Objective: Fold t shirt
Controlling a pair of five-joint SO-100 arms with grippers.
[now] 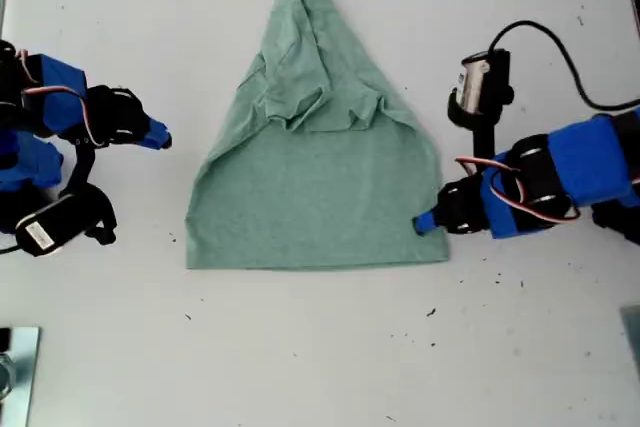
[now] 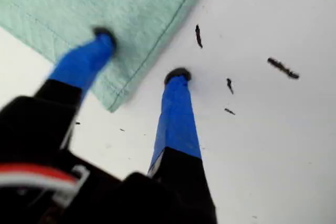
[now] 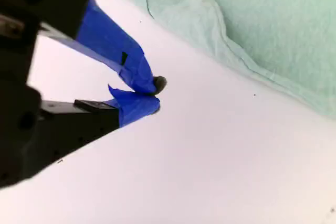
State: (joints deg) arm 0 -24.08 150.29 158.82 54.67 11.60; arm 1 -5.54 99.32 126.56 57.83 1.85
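Plainly, one white surface [image 1: 320, 367] carries one t shirt [image 1: 320, 197], spread mid-surface with both sleeves folded inward for the next fold. Two tools: my first tool [image 2: 142, 56] spreads wide astride its hem corner, ready to pinch; my second tool [image 3: 155, 94] sits closed, empty, beside it.

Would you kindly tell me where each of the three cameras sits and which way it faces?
Exterior view: overhead, looking down on the table, the t shirt and both arms.
First wrist view: rides my first pincer, open, one finger on the shirt's corner, the other on the table.
Second wrist view: rides my second pincer, shut, empty, beside the shirt's bunched edge.
Shared: all three show the shirt; its corner with my first pincer also shows at the exterior view's right.
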